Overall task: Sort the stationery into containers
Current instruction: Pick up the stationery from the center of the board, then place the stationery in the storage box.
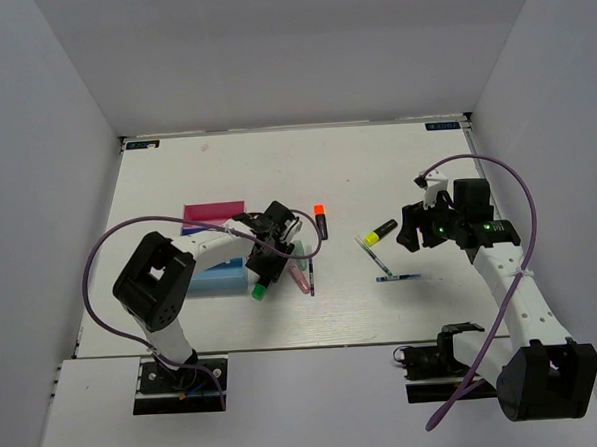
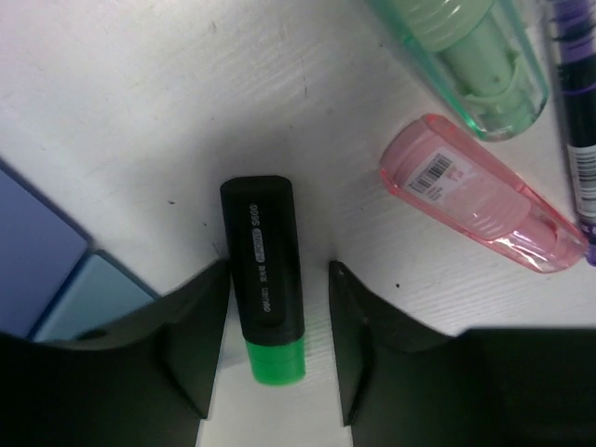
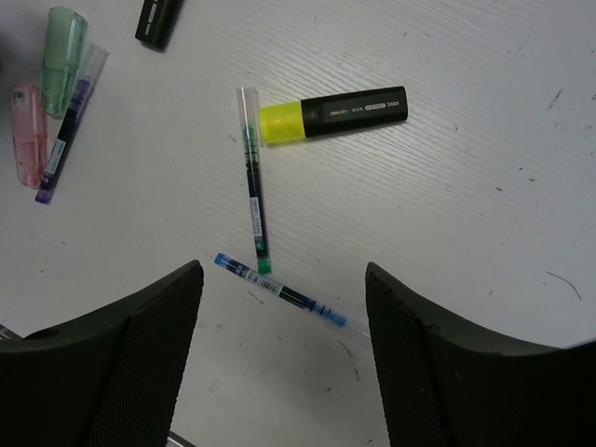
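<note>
Table (image 1: 396, 168) is white and walled on three sides. My left arm (image 1: 212, 250) reaches in over the tray cluster at centre-left; my right arm (image 1: 512, 282) bends in from the right edge. There are three trays: the magenta-pink tray (image 1: 215, 210) is farthest back, the dark blue tray (image 1: 197, 230) is just in front of it, and the light blue tray (image 1: 219, 280) is nearest, the last two partly under the left arm. The left gripper (image 2: 277, 270) sits low at the table with its jaws partly spread either side of the green-capped highlighter (image 2: 265, 279). One finger is at the black body and I see a gap on the other side, so it is straddled, not clamped. That highlighter lies flat on the table just beside the light blue tray. The right gripper (image 3: 282, 268) hangs above the table with its jaws wide and nothing between them. The pastel green highlighter (image 2: 475, 56) and the pink highlighter (image 2: 484, 200) lie side by side on the table near the left gripper. The orange-capped highlighter (image 1: 319, 220) lies a little farther back, apart from them. The yellow-capped highlighter (image 3: 335, 114) lies below the right wrist, its cap just beside the top of the green pen (image 3: 253, 186); I cannot tell if they touch. The blue pen (image 3: 284, 293) lies slantwise at the green pen's lower end. The purple pen (image 2: 577, 121) lies alongside the pastel pair.
</note>
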Robot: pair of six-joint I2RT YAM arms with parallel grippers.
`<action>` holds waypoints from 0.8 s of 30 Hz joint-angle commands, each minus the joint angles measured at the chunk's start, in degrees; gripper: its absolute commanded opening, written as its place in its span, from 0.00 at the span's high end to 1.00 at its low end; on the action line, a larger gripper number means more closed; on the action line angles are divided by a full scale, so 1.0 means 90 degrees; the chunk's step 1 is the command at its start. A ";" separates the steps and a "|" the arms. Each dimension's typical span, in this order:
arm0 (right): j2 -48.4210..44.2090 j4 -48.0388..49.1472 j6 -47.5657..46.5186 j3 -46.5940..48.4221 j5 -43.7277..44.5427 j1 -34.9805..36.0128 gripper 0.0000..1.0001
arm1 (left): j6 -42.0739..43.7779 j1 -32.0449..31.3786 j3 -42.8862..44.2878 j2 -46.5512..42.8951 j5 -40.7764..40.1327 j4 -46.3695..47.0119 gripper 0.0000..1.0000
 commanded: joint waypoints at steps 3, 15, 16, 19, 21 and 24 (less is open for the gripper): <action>-0.0030 -0.0001 0.0055 0.0156 0.0020 -0.0033 0.26 | -0.0072 0.0007 -0.0161 0.0086 0.0080 0.0306 0.52; -0.0167 0.0039 -0.0023 0.0097 -0.0087 -0.0014 0.24 | 0.0074 -0.0578 0.0783 -0.0499 0.0060 -0.0297 1.00; -0.0177 0.0048 -0.0033 0.0097 -0.0097 -0.0024 0.24 | 0.0191 -0.0579 0.0950 -0.0567 0.0089 -0.0406 1.00; -0.0226 0.0068 -0.0023 0.0087 -0.0126 -0.0014 0.42 | 0.0678 -0.0531 0.1992 -0.0763 -0.0046 -0.0992 1.00; -0.0245 0.0068 -0.0052 0.0078 -0.0117 -0.0014 0.55 | 0.1148 -0.0326 0.2308 -0.0715 -0.0076 -0.1498 1.00; -0.0313 0.0097 -0.0052 0.0048 -0.0165 -0.0014 0.57 | 0.1821 0.0201 0.2904 -0.0676 0.0177 -0.1929 1.00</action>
